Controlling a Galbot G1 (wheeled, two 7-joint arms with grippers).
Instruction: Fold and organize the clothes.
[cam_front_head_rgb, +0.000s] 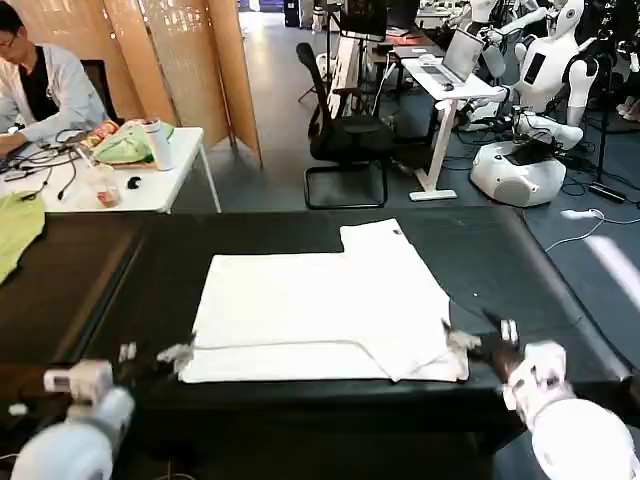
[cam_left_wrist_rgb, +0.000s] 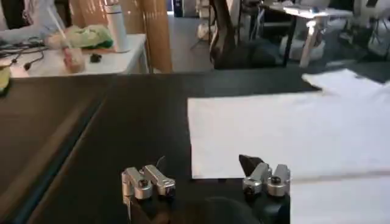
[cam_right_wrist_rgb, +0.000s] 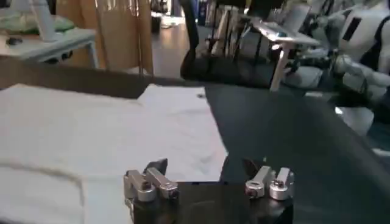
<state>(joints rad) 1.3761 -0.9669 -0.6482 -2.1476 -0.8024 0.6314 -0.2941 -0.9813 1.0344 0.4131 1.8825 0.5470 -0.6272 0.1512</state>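
One white cotton T-shirt spread flat mid-worktop, near hem folded into a smooth band, short sleeve jutting far right, matte black worktop, left hand released at near-left corner, right hand released at near-right corner, green cloth far left.

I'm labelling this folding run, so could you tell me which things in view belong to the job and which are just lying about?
Belongs to the job:
white T-shirt
left gripper, open at its near left corner
right gripper, open at its near right corner

Lying about:
light green cloth
white side table
office chair
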